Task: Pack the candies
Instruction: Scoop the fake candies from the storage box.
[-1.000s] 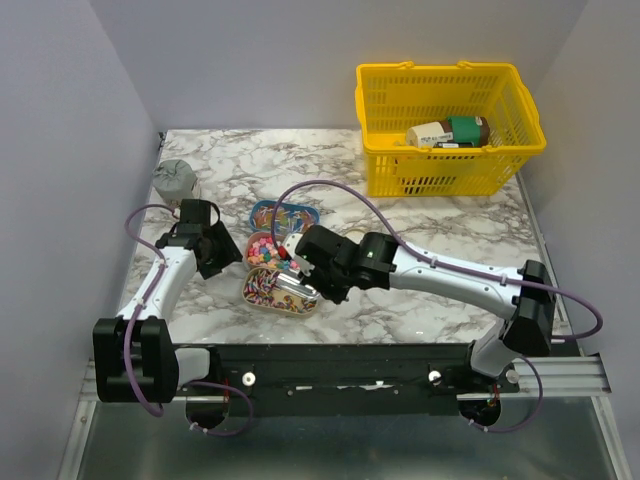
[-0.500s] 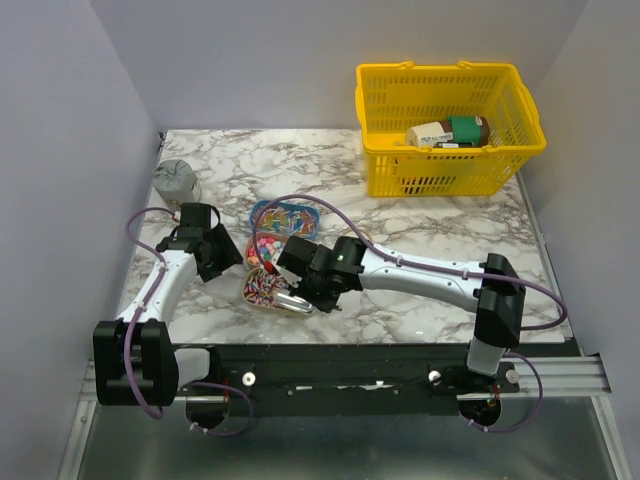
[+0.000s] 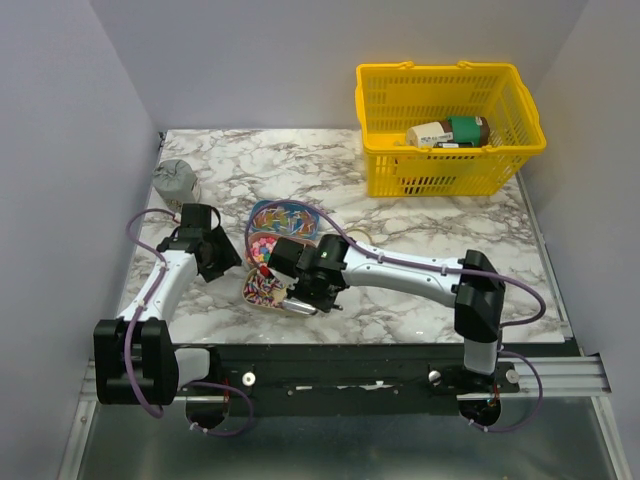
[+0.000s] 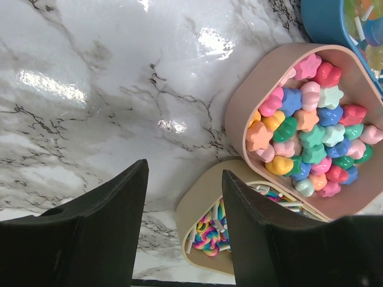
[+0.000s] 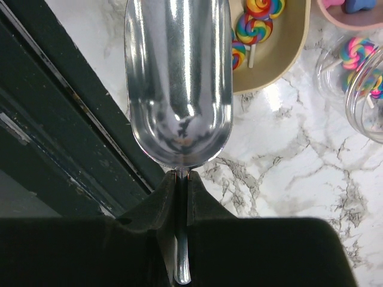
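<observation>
Star and round candies (image 4: pixel 311 119) in pink, blue, green and yellow fill a pink tray (image 4: pixel 239 113). Swirled lollipop candies (image 4: pixel 210 232) lie in a beige tray (image 4: pixel 194 206) beside it. My left gripper (image 4: pixel 185 170) hangs open over the marble at the beige tray's left end, holding nothing. My right gripper (image 5: pixel 181 179) is shut on the handle of a silver scoop (image 5: pixel 178 78). The scoop's bowl is empty and reaches over the beige tray (image 5: pixel 281 54). In the top view the right gripper (image 3: pixel 300 290) sits at the trays (image 3: pixel 262 285) and the left gripper (image 3: pixel 218 255) just left of them.
A clear jar (image 5: pixel 365 101) holding a few lollipops stands right of the scoop. A blue tray (image 3: pixel 283 215) lies behind the pink one. A yellow basket (image 3: pixel 447 130) with bottles stands at the back right, a grey round object (image 3: pixel 174 180) at the back left. The black rail (image 5: pixel 60 149) borders the near edge.
My right arm has lowered and turned the scoop slightly, keeping it over the beige tray. The left gripper stayed in place and its fingers narrowed slightly.
</observation>
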Controlling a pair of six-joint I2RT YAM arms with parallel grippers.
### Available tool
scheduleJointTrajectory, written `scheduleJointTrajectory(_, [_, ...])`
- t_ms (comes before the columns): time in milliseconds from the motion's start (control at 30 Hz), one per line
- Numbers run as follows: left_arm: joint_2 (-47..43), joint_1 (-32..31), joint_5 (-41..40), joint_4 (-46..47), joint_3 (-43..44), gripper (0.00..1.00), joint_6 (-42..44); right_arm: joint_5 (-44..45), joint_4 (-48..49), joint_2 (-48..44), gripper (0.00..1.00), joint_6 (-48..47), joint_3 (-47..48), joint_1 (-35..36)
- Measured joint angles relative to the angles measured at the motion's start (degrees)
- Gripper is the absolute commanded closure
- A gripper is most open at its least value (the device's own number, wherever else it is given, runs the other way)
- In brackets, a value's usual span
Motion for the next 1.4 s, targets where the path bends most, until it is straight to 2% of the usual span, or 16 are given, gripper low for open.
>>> scheduleJointTrajectory(333, [1.7,-0.02,2.14,0.07,-2.56,0.45,-2.51,1.51,-2.29,6.69,0.99,-1.92,8.11,-0.46])
scheduleJointTrajectory(767, [4.09,-0.02,3.87,0.94,-2.8,0.49,-3.3,1.4,-5.07,7.8,0.99,-4.72,8.61,-2.51])
scheduleJointTrajectory(967, [4.94,-0.02,4.0,1.46,-2.8,0.52,-3.41,1.42,-7.02,11.08,0.99,-5.05,12.46,-3.17])
scheduleJointTrajectory(1400, [4.94,-0.02,5.53,2.21,-2.8,0.71,-3.41,1.6,-9.62,14.67,0.99,-6.45,16.02,-3.48])
